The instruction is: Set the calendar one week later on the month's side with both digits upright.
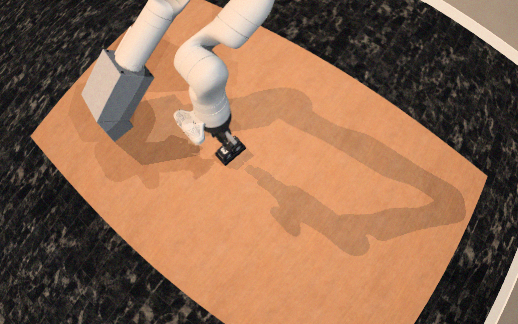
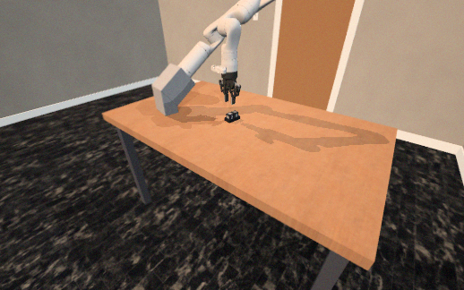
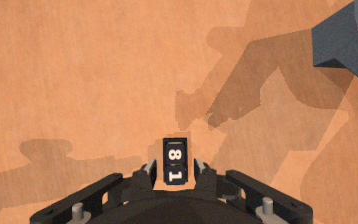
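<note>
Black two-finger tool (image 1: 231, 141) (image 2: 229, 101) (image 3: 175, 167) is roughly half open, nothing between the fingers, hanging above the small black rectangular tray (image 1: 227, 162) (image 2: 232, 120) (image 3: 165, 141). Tray sits on the orange-brown wooden desk (image 1: 321, 280) (image 2: 287, 179) (image 3: 80, 75), pair of small black cubes with white digits (image 1: 225, 150) (image 2: 229, 115) (image 3: 174, 151) end to end along it. Wrist view: up-facing digits are 8 and 1, both turned sideways in that view. Month side and the shown date can't be read from here, so I can't confirm the target. Key relation: tray is below the tool, between the fingertips as the wrist view has it, long axis square to the closing line. So a straight descent should put one finger on each long side and close across the short width. Exterior view shows an air gap under the fingertips; no contact. My read: pre-grasp, date change still to do. Next move wants a vertical drop with that yaw held, centred on one cube only. Risk: opening margin looks modest, so a small sideways error could land a fingertip on a cube or the tray rim.
</note>
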